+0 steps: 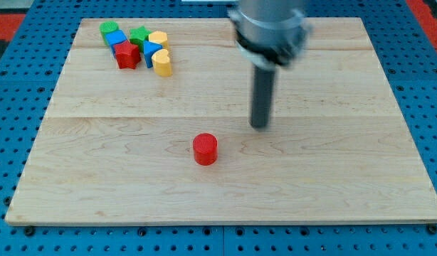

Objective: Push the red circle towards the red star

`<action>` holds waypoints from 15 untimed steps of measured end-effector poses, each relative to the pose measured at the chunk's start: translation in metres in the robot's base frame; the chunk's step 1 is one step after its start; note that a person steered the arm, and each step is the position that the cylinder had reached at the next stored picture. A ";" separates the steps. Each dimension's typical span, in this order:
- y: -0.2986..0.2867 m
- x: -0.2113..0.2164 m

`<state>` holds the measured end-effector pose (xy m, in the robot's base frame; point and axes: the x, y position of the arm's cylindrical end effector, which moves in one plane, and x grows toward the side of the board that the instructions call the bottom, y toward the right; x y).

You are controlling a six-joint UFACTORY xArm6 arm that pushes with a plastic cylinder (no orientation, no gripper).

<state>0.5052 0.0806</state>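
The red circle [205, 149] stands alone on the wooden board, a little below the board's middle. The red star [127, 54] sits in a cluster of blocks at the view's top left. My tip [259, 126] rests on the board to the right of the red circle and slightly above it, apart from it by about one block's width. The rod rises from the tip to the arm's grey body at the view's top.
The cluster around the red star holds a green circle [108, 29], a blue block [117, 39], a green star [139, 35], a yellow heart [158, 39], a blue block [151, 52] and a yellow block [162, 63]. The board [346, 178] lies on a blue perforated table.
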 end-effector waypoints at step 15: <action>-0.221 -0.015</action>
<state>0.4904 -0.1406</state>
